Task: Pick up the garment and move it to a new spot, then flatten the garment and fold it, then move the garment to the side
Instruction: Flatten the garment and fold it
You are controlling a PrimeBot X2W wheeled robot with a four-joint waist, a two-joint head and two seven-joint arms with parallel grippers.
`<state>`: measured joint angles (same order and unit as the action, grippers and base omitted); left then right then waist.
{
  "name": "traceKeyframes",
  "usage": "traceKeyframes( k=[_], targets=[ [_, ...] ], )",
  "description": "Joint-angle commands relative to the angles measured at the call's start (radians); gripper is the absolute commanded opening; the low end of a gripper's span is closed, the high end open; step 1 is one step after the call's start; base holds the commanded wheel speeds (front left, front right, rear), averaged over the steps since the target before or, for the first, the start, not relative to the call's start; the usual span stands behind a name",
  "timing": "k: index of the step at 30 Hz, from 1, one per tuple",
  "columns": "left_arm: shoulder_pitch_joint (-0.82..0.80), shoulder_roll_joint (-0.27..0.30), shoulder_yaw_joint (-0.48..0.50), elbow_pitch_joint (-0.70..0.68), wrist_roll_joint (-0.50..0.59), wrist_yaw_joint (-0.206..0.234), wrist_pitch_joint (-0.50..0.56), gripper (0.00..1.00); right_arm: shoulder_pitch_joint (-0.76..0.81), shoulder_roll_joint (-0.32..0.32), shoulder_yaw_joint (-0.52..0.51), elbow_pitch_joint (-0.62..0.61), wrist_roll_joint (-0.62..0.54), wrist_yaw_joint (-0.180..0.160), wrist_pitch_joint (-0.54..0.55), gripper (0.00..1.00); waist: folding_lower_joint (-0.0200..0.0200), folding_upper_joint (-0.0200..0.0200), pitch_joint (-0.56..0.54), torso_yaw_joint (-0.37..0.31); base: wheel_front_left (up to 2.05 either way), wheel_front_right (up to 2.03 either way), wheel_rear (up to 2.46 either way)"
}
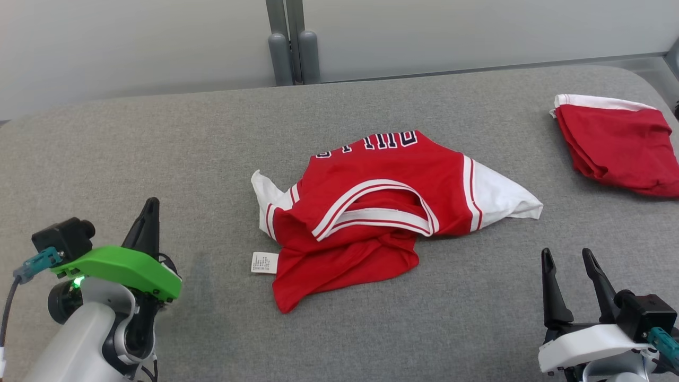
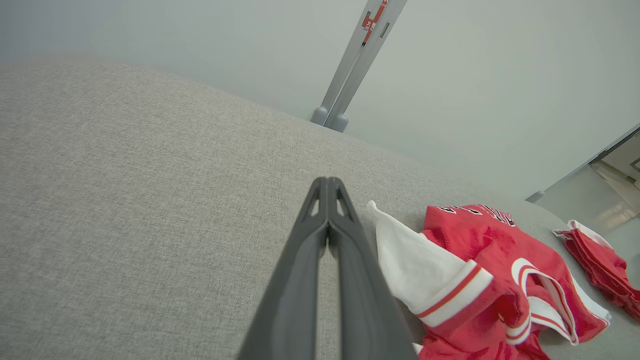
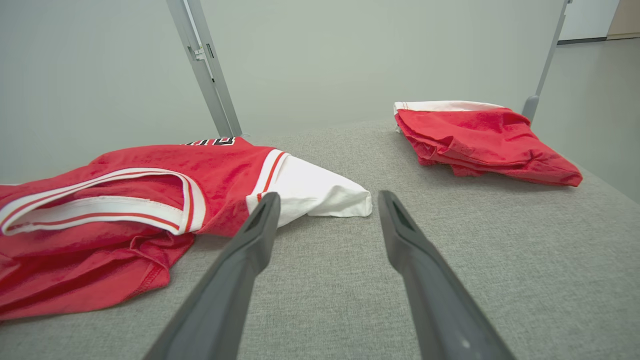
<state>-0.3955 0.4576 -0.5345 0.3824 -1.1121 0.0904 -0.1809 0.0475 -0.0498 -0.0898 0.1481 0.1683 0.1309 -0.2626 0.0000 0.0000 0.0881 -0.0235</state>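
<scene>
Crumpled red jersey is left at the middle of the grey padded table, not yet picked up.

The left gripper is held over the table's near left with its fingers pressed together on nothing. The right gripper is held over the near right with fingers spread wide, probably readied for the white sleeve. A folded red garment is set at the table's far right, likely put aside. Both garments are laid directly on the table, with no container used.

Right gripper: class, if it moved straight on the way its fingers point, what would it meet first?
Likely the grey tabletop, in the gap between the jersey's white sleeve and the folded red garment; the right gripper aims between them, though depth is unclear.
</scene>
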Motion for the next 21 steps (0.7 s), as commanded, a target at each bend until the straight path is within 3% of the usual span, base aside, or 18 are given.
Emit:
traceKeyframes(
  k=[1, 7, 8, 9, 10, 13, 17, 21],
  targets=[
    [0.022, 0.011, -0.001, -0.025, 0.014, 0.012, -0.006, 0.0, 0.007, -0.002, 0.0, 0.0, 0.005, 0.0, -0.003, 1.0, 0.0, 0.0, -0.001, 0.0, 0.0, 0.0, 0.0],
    [0.075, 0.019, -0.01, -0.136, 0.035, 0.052, -0.022, 0.0, 0.013, -0.002, -0.001, -0.005, -0.004, 0.0, -0.003, 1.0, 0.0, 0.0, -0.002, 0.006, 0.0, 0.0, 0.0],
    [0.079, 0.025, -0.009, -0.152, 0.05, 0.059, -0.032, 0.14, 0.013, -0.002, -0.002, -0.007, -0.007, 0.0, -0.003, 1.0, 0.0, 0.0, -0.002, 0.006, 0.0, 0.0, 0.0],
    [0.081, 0.027, -0.008, -0.164, 0.064, 0.066, -0.042, 0.49, 0.012, -0.002, -0.002, -0.008, -0.01, 0.0, -0.003, 1.0, 0.0, 0.0, 0.0, 0.006, 0.0, 0.0, 0.0],
    [0.085, 0.027, -0.012, -0.179, 0.092, 0.074, -0.054, 1.0, 0.009, -0.002, -0.002, -0.011, -0.014, 0.0, -0.003, 1.0, 0.0, 0.0, 0.002, 0.006, 0.0, 0.0, 0.0],
    [0.102, 0.011, -0.023, -0.215, 0.166, 0.087, -0.077, 1.0, -0.008, -0.002, 0.0, -0.016, -0.017, 0.0, -0.003, 1.0, 0.0, 0.0, 0.017, 0.001, 0.0, 0.0, 0.0],
    [0.124, -0.026, -0.064, -0.243, 0.231, 0.07, -0.081, 1.0, -0.022, -0.002, 0.003, -0.023, -0.025, 0.0, -0.003, 1.0, 0.0, 0.0, 0.042, -0.003, 0.0, 0.0, 0.0],
    [0.155, -0.067, -0.126, -0.21, 0.227, 0.061, -0.05, 1.0, -0.033, -0.002, 0.012, -0.028, -0.033, 0.0, -0.003, 1.0, 0.0, 0.0, 0.07, -0.018, 0.0, 0.0, 0.0]
  ],
)
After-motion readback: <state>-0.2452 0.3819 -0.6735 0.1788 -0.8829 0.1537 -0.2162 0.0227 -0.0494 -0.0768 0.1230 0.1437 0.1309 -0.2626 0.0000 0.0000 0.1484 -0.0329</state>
